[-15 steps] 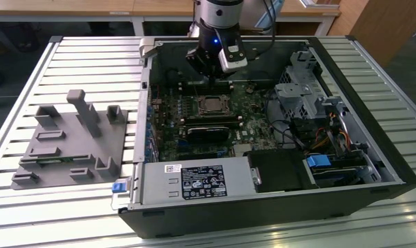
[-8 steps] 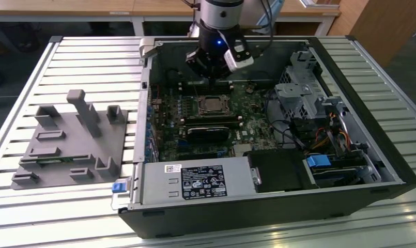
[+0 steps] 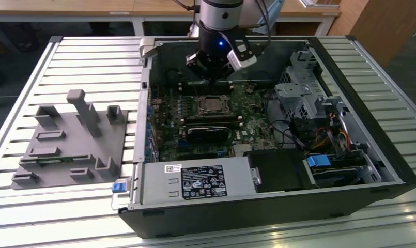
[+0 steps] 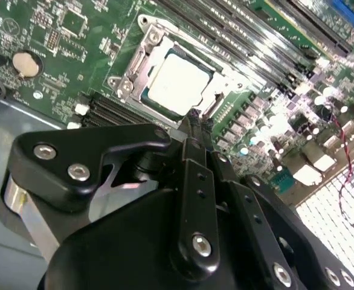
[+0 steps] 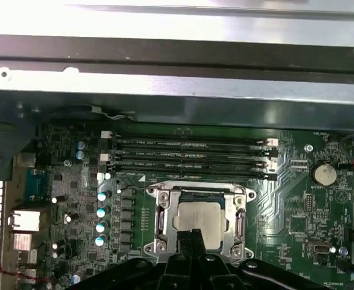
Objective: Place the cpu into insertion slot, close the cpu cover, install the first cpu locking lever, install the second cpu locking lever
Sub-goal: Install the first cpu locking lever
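Cpu [image 5: 199, 219] beneath cover [image 5: 165, 221] (hand [image 5: 192, 239] beside)

The arm [image 3: 220, 18] stood upright above the claw [image 4: 198, 119], wrist pointing straight down, its two fingers [image 5: 186, 244] pressed tightly together

Just in front of the jaws sits the cpu [image 5: 199, 217], a small square chip with a dull, smooth grey metal top. The cpu cover [image 5: 165, 220], a thin silver metal frame around it, shines more. The flat green circuit board [image 5: 286, 199] looks glossy. The black gripper [image 4: 196, 118] is smooth with a soft shine, and its round silver metal screws [image 4: 201, 244] are bright.
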Controlling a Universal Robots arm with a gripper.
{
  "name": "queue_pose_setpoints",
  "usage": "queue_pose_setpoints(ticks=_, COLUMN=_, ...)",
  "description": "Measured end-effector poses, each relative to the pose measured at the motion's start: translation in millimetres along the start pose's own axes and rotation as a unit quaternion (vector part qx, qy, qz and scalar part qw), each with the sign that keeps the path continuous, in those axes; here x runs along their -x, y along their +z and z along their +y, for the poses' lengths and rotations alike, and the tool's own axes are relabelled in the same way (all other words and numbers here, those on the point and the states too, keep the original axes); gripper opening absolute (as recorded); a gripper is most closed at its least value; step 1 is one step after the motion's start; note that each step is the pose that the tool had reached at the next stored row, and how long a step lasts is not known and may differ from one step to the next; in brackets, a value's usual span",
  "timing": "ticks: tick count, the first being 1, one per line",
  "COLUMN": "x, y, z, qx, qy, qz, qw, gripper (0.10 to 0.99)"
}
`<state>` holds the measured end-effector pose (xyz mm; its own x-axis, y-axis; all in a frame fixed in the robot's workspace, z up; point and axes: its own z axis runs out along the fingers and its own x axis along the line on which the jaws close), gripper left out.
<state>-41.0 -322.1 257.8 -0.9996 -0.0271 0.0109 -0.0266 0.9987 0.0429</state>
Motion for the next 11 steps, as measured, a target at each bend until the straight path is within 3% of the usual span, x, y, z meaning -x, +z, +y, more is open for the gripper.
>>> queue_pose_setpoints(ticks=3, x=-8.3, y=0.9, z=0.2, qx=-0.0002, qy=0.0, qz=-0.0097, qw=1.0, gripper=0.106)
queue_pose_setpoints(ticks=5, x=-13.9, y=1.1, z=0.4, qx=-0.0003, qy=0.0, qz=-0.0132, qw=0.9999, gripper=0.106)
queue_pose_setpoints(ticks=11, x=-27.7, y=1.4, z=1.9, qx=-0.0003, qy=0.002, qz=-0.0143, qw=0.9999, gripper=0.106)
